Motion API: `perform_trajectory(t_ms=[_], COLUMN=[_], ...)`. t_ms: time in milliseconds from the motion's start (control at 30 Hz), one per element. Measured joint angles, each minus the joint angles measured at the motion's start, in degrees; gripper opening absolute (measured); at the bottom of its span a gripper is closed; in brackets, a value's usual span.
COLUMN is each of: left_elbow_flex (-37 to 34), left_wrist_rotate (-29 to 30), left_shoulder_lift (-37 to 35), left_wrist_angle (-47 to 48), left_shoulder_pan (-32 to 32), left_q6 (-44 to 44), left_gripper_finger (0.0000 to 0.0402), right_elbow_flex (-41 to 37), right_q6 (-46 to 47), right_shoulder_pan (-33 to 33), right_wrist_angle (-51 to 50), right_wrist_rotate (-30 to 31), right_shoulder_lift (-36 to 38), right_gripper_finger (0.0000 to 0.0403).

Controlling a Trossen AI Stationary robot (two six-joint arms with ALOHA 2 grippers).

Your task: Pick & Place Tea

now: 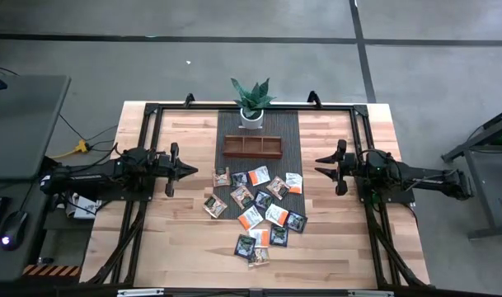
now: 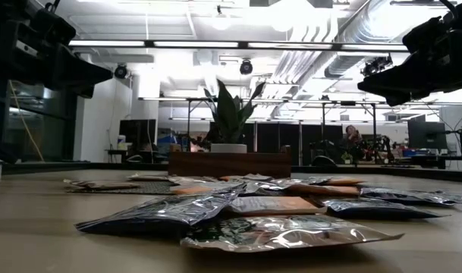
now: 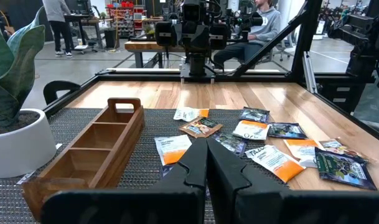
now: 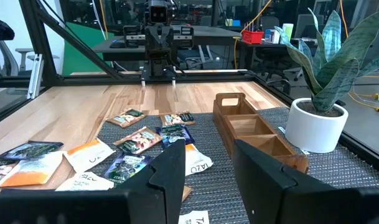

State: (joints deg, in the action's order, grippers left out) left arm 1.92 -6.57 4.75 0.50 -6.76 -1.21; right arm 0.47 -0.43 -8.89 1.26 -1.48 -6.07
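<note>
— Sachets (image 1: 257, 212) of tea lie scattered on the surface, partly on the dark mat (image 1: 259, 132), just in front of the wooden tray (image 1: 252, 147). None is in it yet.

— And my fingers?

— Left gripper (image 1: 173, 170) hangs left of the pile, fingers pressed together. Right gripper (image 1: 335, 167) hangs on the right, fingers spread. Both hold nothing.

— How will they handle?

— I judge them light, thin, slick foil lying flat and overlapping. I'd pinch a lifted edge or corner of an outlying one, or it may slide away.
</note>
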Motion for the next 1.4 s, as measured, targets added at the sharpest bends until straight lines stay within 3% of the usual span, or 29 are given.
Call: perform_trajectory(t_ms=[1400], left_elbow_flex=[-0.01], left_wrist_rotate=[0.00], left_shoulder_lift=[0.00], left_wrist_angle=[-0.01], left_shoulder_pan=[0.02], left_q6=[0.00], left_gripper_finger=[0.0001], right_elbow_flex=[0.00], right_q6=[0.00], right_shoulder_pan=[2.00], right_wrist_angle=[0.00], right_wrist_rotate=[-0.04], right_shoulder_lift=[0.03], right_gripper_finger=[0.0128])
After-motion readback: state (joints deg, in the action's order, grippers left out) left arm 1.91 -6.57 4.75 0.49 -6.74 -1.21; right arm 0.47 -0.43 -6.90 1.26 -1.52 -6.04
